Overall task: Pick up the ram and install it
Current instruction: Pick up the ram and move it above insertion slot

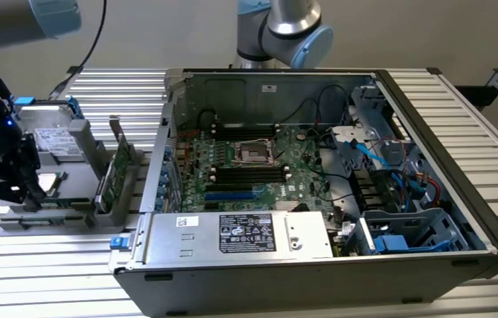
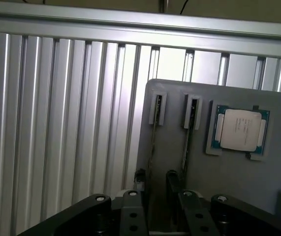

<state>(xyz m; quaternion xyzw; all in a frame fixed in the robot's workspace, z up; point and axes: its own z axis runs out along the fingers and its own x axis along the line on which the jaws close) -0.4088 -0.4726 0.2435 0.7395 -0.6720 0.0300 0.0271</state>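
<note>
The jaws are partly open and grip nothing. The black gripper (image 2: 155,181) hangs low over a grey moulded parts holder (image 2: 238,182). Its fingertips (image 2: 171,178) seem to straddle one long, thin ram stick (image 2: 153,142) that stands on edge in a slot. I cannot tell whether they touch it. A second stick (image 2: 188,137) of the same kind stands in the slot just beside it.

A ribbed aluminium worktop (image 1: 461,93) carries everything. At the middle of the exterior view, a black open computer case (image 1: 320,288) lies on its side, showing a green motherboard (image 1: 258,165) and a silver power supply box (image 1: 240,235). The holder sits at the exterior view's left, near the case. It bears a silver boxy hard drive (image 1: 50,139) and a tall green expansion card (image 1: 118,169), which stands upright on the case side. A square silver-topped processor chip (image 2: 241,129) lies flat in its recess, near the second stick.
</note>
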